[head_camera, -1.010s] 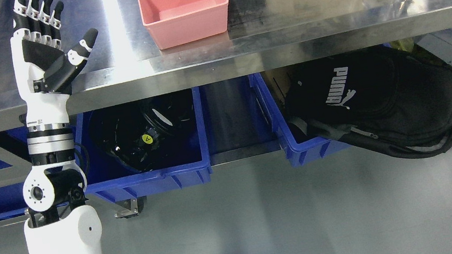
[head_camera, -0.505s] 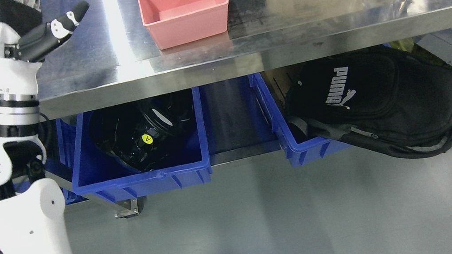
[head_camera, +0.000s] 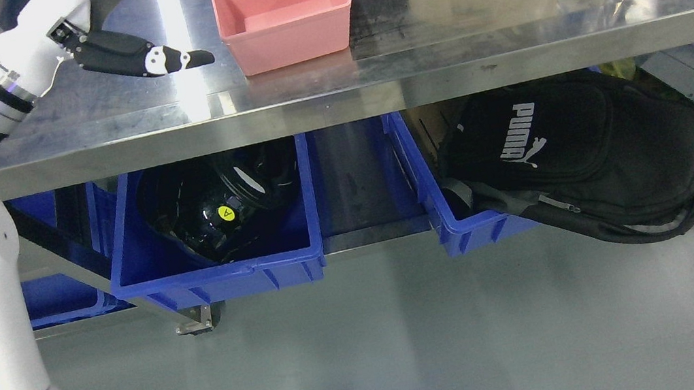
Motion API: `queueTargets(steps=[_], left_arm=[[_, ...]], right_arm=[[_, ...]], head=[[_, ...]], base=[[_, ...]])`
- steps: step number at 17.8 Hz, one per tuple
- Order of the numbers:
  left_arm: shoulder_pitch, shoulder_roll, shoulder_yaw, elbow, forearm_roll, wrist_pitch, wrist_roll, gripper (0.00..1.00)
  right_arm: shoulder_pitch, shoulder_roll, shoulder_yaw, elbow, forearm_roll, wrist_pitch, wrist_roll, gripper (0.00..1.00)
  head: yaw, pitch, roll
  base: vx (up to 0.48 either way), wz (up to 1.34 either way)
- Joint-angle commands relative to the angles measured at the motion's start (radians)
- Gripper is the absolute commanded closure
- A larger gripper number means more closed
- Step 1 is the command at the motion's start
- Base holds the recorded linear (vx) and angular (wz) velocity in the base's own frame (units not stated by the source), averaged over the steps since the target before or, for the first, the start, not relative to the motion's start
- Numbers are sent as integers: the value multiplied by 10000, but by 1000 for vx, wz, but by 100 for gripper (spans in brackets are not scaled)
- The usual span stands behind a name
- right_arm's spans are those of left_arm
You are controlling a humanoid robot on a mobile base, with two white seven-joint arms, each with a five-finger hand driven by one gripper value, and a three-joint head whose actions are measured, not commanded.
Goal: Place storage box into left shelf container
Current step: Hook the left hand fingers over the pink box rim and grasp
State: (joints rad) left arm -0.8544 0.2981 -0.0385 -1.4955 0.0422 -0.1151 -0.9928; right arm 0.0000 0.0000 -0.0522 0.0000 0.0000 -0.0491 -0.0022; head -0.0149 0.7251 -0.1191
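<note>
One pink storage box [head_camera: 281, 8] sits empty on the steel table [head_camera: 433, 37], just right of the left hand [head_camera: 110, 34]. The hand holds nothing; its thumb [head_camera: 161, 57] points toward the box without touching it, other fingers cropped. Below, the left blue container [head_camera: 220, 269] holds a black object [head_camera: 224, 203].

Pink storage box [head_camera: 281, 8], blue shelf container [head_camera: 220, 269], black backpack [head_camera: 582, 160] with white logo, white-and-black left hand [head_camera: 111, 44]

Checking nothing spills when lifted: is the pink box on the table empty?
Empty. The pink box stands upright on the steel table, and its open top shows only bare floor and walls.
</note>
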Motion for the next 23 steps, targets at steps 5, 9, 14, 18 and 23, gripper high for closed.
queueTargets(steps=[5, 9, 14, 18, 23], left_arm=[[-1932, -464, -3311, 2345, -2063, 1241, -594, 6], [-2759, -1232, -3556, 3003, -2170, 1625, -686, 7], [-2976, -973, -3833, 3220, -2231, 1934, -1515, 12], [-3007, -573, -3818, 3189, -2354, 1934, -1576, 12], [-3436, -36, -3680, 3098, -2324, 1934, -1760, 12]], right_arm=[[-46, -175, 0, -175, -215, 0, -9, 0], [-31, -175, 0, -175, -215, -15, -9, 0], [-31, -175, 0, -175, -215, -15, -9, 0], [-46, -175, -15, -175, -215, 0, -9, 0], [-31, -175, 0, -175, -215, 0, -9, 0]], head=[[0, 0, 0], [0, -1, 0], [0, -1, 0], [0, -1, 0], [0, -1, 0]], base=[[0, 0], [0, 0], [0, 0], [0, 0], [0, 0]])
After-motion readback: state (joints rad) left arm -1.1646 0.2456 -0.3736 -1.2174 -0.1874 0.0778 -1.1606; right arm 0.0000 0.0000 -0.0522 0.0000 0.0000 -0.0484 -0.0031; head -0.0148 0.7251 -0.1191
